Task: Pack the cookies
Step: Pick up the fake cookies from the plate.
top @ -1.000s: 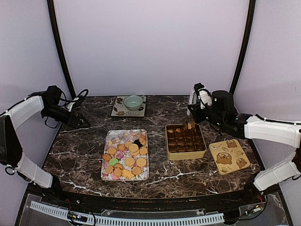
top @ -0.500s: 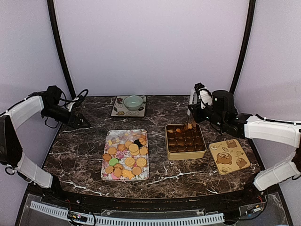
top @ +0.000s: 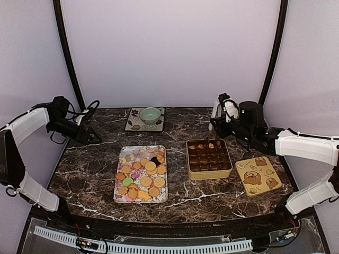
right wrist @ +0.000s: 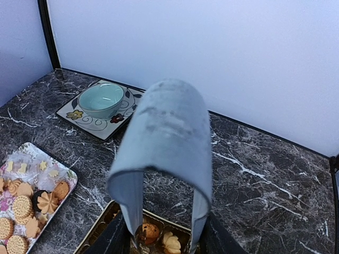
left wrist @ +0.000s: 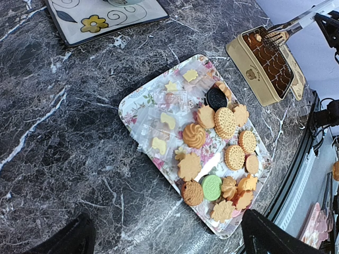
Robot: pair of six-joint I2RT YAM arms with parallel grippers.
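Observation:
The cookies (top: 141, 177) lie heaped on a floral tray (left wrist: 125, 106), mostly golden, with one green (left wrist: 211, 187) and one dark (left wrist: 216, 97). My right gripper (right wrist: 167, 235) is shut on grey tongs (right wrist: 164, 132). The tongs' two arms hang spread over the far row of a gold tin (top: 188, 161). Under their tips lie a brown speckled cookie (right wrist: 149, 232) and a pale swirl cookie (right wrist: 170, 242), each in a cell. My left gripper (left wrist: 175, 238) is open and empty, well above the table at the far left, away from the tray.
The tin's lid (top: 258, 176) lies flat to the right of the tin. A green bowl (top: 150, 114) stands on a square patterned plate (top: 133, 124) at the back. Small cookies in clear wrappers (left wrist: 159, 124) fill the tray's far end.
The tongs' arms have spread apart over the tin's far row, and the cookie that stood up between them now lies lower in the tin. The left arm has not moved.

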